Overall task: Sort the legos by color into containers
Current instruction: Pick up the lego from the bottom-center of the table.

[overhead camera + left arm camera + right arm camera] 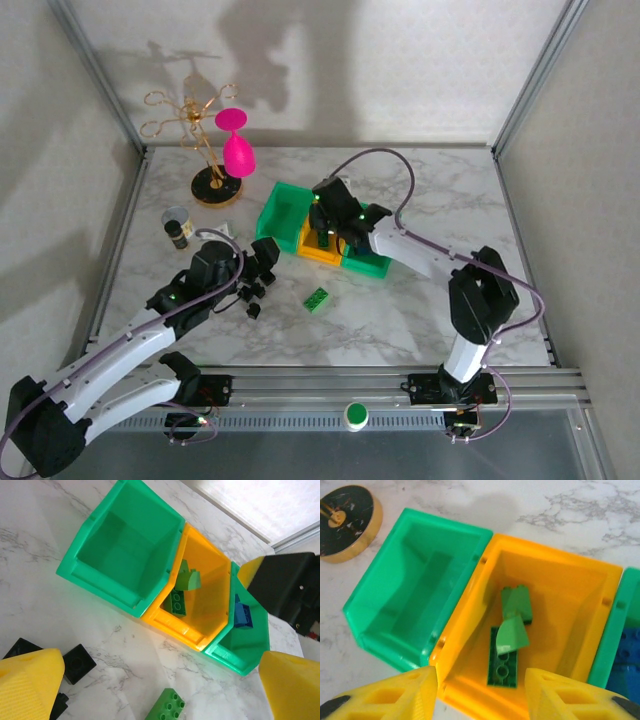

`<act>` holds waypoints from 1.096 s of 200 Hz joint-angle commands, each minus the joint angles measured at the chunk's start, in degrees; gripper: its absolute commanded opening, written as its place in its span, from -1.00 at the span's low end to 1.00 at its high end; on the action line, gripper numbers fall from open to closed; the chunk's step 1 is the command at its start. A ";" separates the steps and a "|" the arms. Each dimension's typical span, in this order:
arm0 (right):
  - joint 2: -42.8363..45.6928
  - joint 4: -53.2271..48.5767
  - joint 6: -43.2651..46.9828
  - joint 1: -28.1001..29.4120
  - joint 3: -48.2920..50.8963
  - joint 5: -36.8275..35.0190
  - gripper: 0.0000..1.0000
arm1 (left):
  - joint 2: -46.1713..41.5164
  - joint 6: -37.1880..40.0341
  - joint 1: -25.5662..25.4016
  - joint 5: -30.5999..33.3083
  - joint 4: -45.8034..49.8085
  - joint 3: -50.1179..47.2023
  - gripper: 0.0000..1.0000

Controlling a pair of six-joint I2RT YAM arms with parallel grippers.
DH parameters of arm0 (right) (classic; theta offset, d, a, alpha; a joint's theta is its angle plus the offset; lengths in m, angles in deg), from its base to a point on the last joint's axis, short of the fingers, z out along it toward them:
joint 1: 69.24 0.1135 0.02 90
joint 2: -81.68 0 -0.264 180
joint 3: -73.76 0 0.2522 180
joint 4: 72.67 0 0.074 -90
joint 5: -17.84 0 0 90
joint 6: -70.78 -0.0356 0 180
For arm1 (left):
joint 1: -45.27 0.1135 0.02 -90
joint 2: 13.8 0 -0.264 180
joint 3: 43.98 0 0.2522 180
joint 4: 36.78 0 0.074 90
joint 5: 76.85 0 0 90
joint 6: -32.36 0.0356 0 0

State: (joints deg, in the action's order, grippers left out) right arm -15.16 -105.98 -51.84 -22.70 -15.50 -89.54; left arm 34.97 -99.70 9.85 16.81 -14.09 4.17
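On the near side of the joined row of three open plastic bins [285,210]: left gripper [264,258], gaping, empty. Above the orange middle bin [565,595], right gripper [481,687], parted, empty. Just off that near side, seemingly closer to the left: loose green studded plastic brick [318,299], long axis slanting toward the row.

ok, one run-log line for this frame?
right gripper: open over yellow-orange plastic bin | green plastic toy bricks: inside | left gripper: open above marble table
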 commanded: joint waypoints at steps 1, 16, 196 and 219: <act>4.82 -1.58 -3.39 2.70 4.27 -2.24 0.01 | -1.38 -0.79 -1.93 -0.28 1.80 -0.88 0.99; 7.22 -2.22 -5.21 5.04 7.41 -3.00 0.02 | -1.82 -1.96 -3.30 0.18 1.85 -1.92 0.99; 3.35 0.22 -23.34 23.03 23.11 -0.85 0.31 | -6.41 -8.59 -8.79 8.40 3.69 -7.39 0.99; 1.70 2.92 -22.96 23.04 22.85 -0.03 0.36 | -6.73 -8.73 -8.79 9.05 3.89 -7.88 0.99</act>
State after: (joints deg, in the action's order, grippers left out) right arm -11.47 -105.48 -72.63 -0.19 6.95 -90.03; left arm 29.23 -107.44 1.46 23.57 -12.39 -2.43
